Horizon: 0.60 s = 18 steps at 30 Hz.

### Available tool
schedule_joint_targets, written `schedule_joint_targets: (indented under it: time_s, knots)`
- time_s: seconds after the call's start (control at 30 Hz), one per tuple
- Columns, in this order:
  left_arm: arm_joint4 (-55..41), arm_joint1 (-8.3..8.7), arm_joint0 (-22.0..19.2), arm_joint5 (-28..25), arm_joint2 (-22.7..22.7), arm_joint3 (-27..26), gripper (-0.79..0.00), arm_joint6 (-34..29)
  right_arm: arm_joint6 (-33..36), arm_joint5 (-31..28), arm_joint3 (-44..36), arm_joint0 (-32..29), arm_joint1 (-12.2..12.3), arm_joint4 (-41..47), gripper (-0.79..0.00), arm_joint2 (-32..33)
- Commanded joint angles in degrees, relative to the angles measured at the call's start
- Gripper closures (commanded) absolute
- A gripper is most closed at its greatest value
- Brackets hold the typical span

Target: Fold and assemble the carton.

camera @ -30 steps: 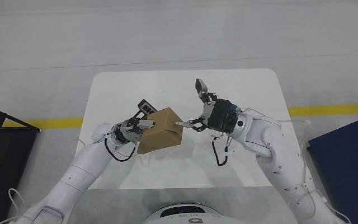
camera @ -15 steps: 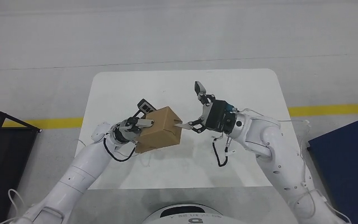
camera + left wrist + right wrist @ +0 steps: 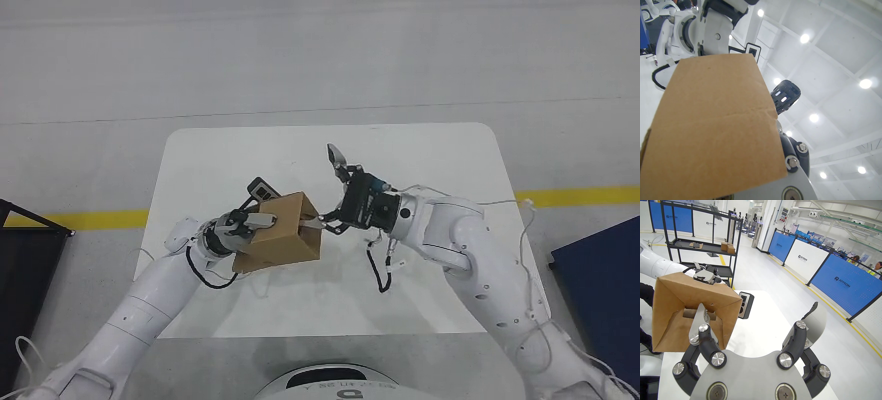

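Note:
A brown carton (image 3: 282, 232) is held well above the white table (image 3: 430, 290), left of centre. My left gripper (image 3: 252, 216) is shut on the carton's left top edge; one black fingertip (image 3: 786, 93) shows beyond the cardboard panel (image 3: 715, 123). My right gripper (image 3: 321, 188) stands open at the carton's right end. In the right wrist view the carton (image 3: 677, 291) shows its open end with flaps folded inward, and one finger (image 3: 698, 315) of the right gripper (image 3: 758, 305) pushes against an inner flap. The other finger (image 3: 814, 313) is out over the table.
A small black device (image 3: 261, 188) is fixed to my left gripper just behind the carton, also seen in the right wrist view (image 3: 744, 306). A black shelf rack (image 3: 702, 245) stands left of the table, and blue barriers (image 3: 846, 285) stand on the floor beyond the table's far edge.
The right gripper has moved left toward the carton, and its lower finger now presses into the carton's end. The carton has shifted slightly left in the left gripper.

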Motion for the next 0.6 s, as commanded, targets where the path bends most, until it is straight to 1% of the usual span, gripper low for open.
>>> schedule_joint_targets:
  time_s: [0.0,0.13,0.37,0.57]
  knots:
    - [-0.06,0.01,0.0,-0.05,-0.04,-0.01,0.0,0.0,-0.06,0.3,-0.1,-0.08,-0.01,-0.07,-0.785,0.04]
    - [-0.04,0.1,0.1,0.04,-0.21,0.19,0.0,0.0,-2.47,0.54,-1.04,-1.81,0.29,0.2,-0.785,2.18]
    - [-0.64,0.43,0.38,0.51,-1.24,-0.09,0.0,0.0,-8.68,-1.64,-2.7,-7.7,1.35,0.78,-0.785,8.53]
    - [-0.55,0.56,0.54,0.7,-1.47,-0.64,0.0,0.0,-9.36,-2.36,-3.86,-9.77,1.72,-0.25,-0.785,10.28]
